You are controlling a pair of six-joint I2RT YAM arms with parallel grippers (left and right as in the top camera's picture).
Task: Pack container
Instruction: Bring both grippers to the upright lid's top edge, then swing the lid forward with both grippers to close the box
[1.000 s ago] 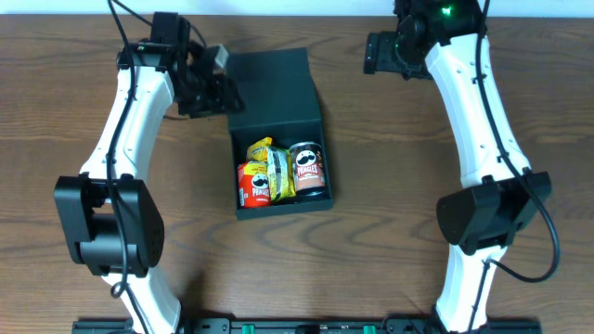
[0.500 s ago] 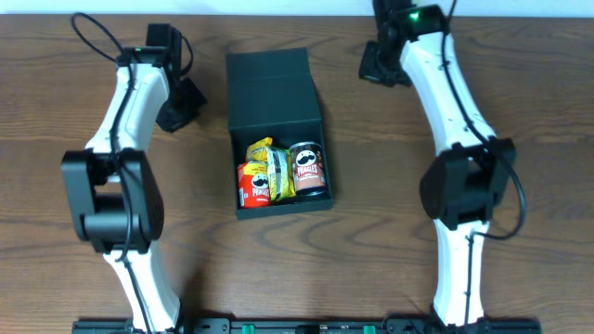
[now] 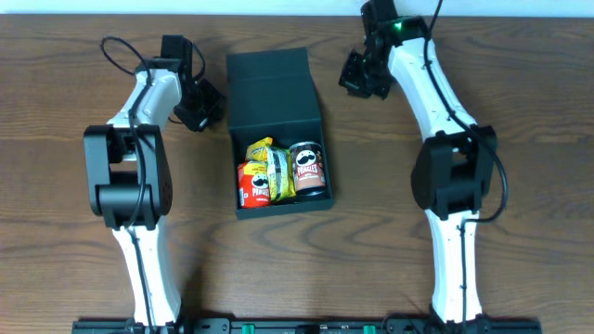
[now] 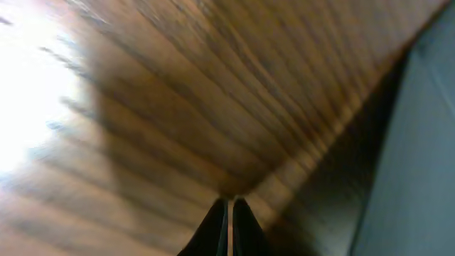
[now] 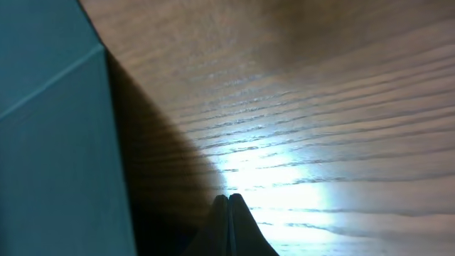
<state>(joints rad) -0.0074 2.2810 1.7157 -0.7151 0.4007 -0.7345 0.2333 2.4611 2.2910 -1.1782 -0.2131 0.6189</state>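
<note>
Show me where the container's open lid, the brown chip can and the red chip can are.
container's open lid (image 3: 271,83): overhead view, middle of the flap.
brown chip can (image 3: 308,170): overhead view, on its label.
red chip can (image 3: 251,184): overhead view, on its red side.

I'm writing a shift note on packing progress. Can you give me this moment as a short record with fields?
container: open, flap lid folded back
contents: red can, yellow snack bag and brown-labelled can, side by side
left gripper: shut, empty, over the table left of the lid, apart from it
right gripper: shut, empty, right of the lid, apart from it
lid closing: not yet done
</note>
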